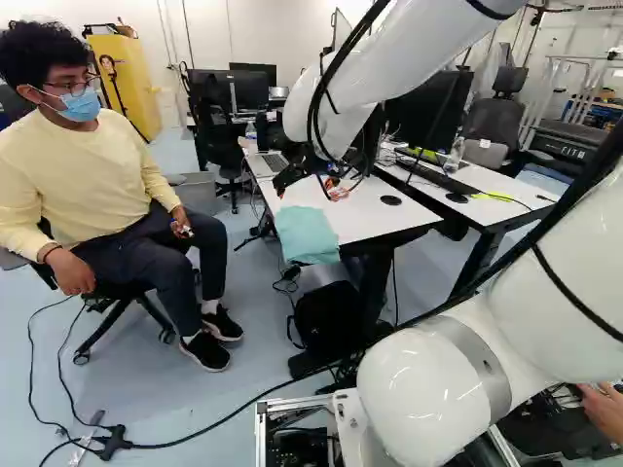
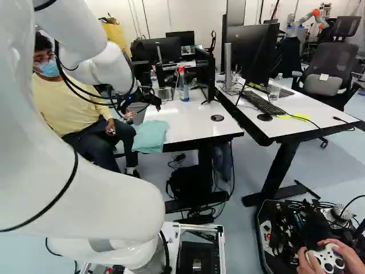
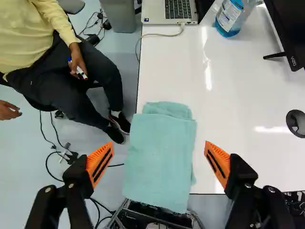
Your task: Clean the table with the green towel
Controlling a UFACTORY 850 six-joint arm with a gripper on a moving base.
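Observation:
In the right base view my gripper (image 2: 154,101) is over the white table (image 2: 197,124), above the towel. Seen from the wrist, the gripper (image 3: 158,147) stands wide open, its orange-padded fingers on either side of the towel with gaps between. The light green towel (image 3: 161,152) is folded and lies at the table's corner, partly hanging over the edge; a smaller fold shows under its far end. The left base view shows the same towel (image 1: 307,235) drooping at the near corner. I cannot tell the exact height of the fingers above it.
A laptop (image 3: 176,10), a spray bottle (image 2: 183,90) and monitors stand farther along the table. A seated person is close beside the table's left edge, holding a marker (image 3: 81,72). A second white desk (image 2: 296,117) with a keyboard adjoins on the right. Another robot (image 2: 308,18) is far back.

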